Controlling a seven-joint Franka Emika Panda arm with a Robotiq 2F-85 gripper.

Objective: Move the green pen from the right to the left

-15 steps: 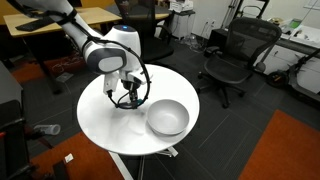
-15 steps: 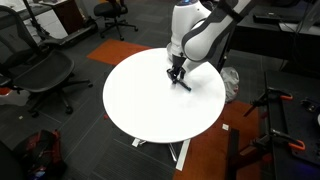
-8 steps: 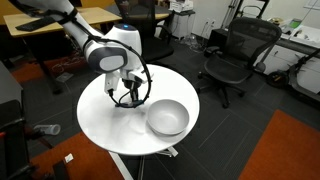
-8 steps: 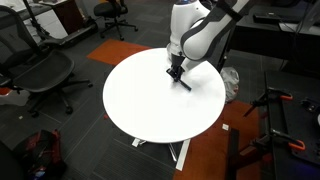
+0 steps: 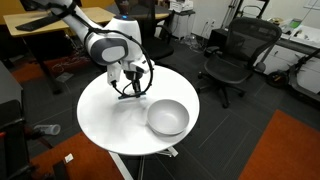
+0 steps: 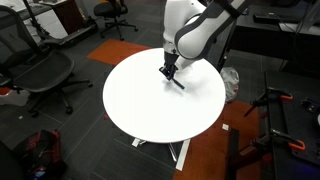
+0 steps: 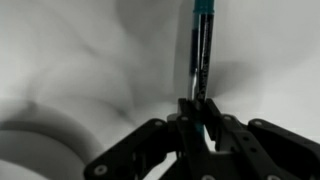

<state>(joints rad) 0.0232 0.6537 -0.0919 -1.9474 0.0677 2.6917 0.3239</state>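
My gripper (image 7: pixel 200 118) is shut on the green pen (image 7: pixel 201 50), a slim dark pen with a teal-green section at its far end. In the wrist view the pen runs straight out from between the fingers over the white table (image 7: pixel 80 60). In both exterior views the gripper (image 5: pixel 131 88) (image 6: pixel 168 73) hangs over the round white table (image 5: pixel 105 120) (image 6: pixel 145 110), with the pen (image 6: pixel 178 84) slanting down from it close to the surface. The grey bowl (image 5: pixel 167 117) stands beside the gripper, apart from it.
Black office chairs (image 5: pixel 232 55) (image 6: pixel 40 70) stand round the table. Desks (image 5: pixel 60 20) line the back. The table's edge (image 6: pixel 215 105) is well away from the gripper. A black stand (image 6: pixel 270 120) is on the floor.
The arm has shifted a little across the table, carrying the pen with it, and seems slightly higher. The bowl has not moved.
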